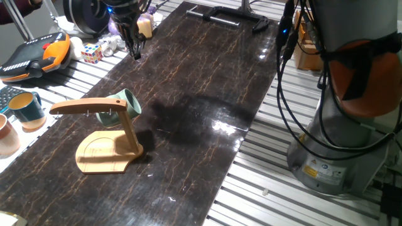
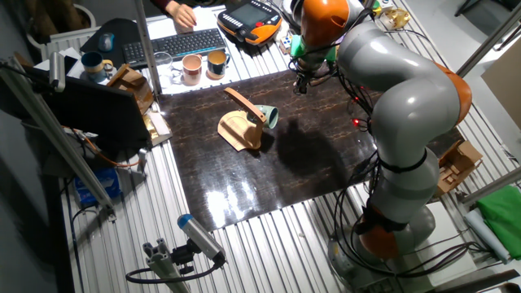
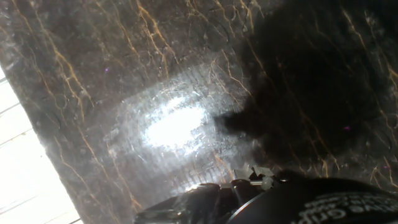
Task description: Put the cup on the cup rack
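Observation:
The sage-green cup [image 1: 124,104] hangs tilted on its side under the long arm of the light wooden cup rack [image 1: 103,152], next to the curved upright, at the left of the dark marble table. Both also show in the other fixed view: cup [image 2: 269,116], rack [image 2: 236,130]. My gripper [image 1: 135,54] is far from them, high over the table's far left edge, with its fingertips close together and nothing between them. It also shows in the other fixed view [image 2: 300,85]. The hand view shows bare marble with a glare patch; part of my black gripper shows at the bottom.
A teal cup [image 1: 26,108] and a pinkish-beige cup [image 1: 6,135] stand off the table's left edge. A Rubik's cube [image 1: 92,53] and an orange teach pendant [image 1: 38,53] lie at the far left. A black metal frame [image 1: 229,16] lies at the far end. The robot base [image 1: 342,125] stands right.

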`<state>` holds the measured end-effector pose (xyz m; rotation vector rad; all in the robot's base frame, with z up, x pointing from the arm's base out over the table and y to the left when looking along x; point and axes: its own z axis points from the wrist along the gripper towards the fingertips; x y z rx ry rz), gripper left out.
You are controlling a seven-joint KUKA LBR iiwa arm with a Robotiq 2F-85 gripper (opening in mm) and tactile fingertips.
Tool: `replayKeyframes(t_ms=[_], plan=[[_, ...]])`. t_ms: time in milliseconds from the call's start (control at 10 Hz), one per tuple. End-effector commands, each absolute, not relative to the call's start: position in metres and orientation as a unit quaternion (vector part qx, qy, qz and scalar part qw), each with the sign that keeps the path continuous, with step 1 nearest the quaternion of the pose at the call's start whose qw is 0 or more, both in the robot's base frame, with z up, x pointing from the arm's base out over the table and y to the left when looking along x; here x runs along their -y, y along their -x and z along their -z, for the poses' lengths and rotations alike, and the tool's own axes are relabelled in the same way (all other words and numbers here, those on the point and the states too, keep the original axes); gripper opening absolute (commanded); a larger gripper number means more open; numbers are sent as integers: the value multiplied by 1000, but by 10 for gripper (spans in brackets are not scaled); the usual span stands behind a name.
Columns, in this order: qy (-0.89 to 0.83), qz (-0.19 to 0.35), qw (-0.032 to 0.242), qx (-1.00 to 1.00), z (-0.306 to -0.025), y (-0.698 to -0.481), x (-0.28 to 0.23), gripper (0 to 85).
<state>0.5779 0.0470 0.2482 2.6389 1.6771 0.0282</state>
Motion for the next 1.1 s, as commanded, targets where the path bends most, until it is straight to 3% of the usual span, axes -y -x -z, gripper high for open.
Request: replayKeyframes(t_ms=[0,1000], plan=[[-841,-7,10,-540,-249,-577,-47,10],[-830,-17,5,-558,-250,-576,-45,10]])
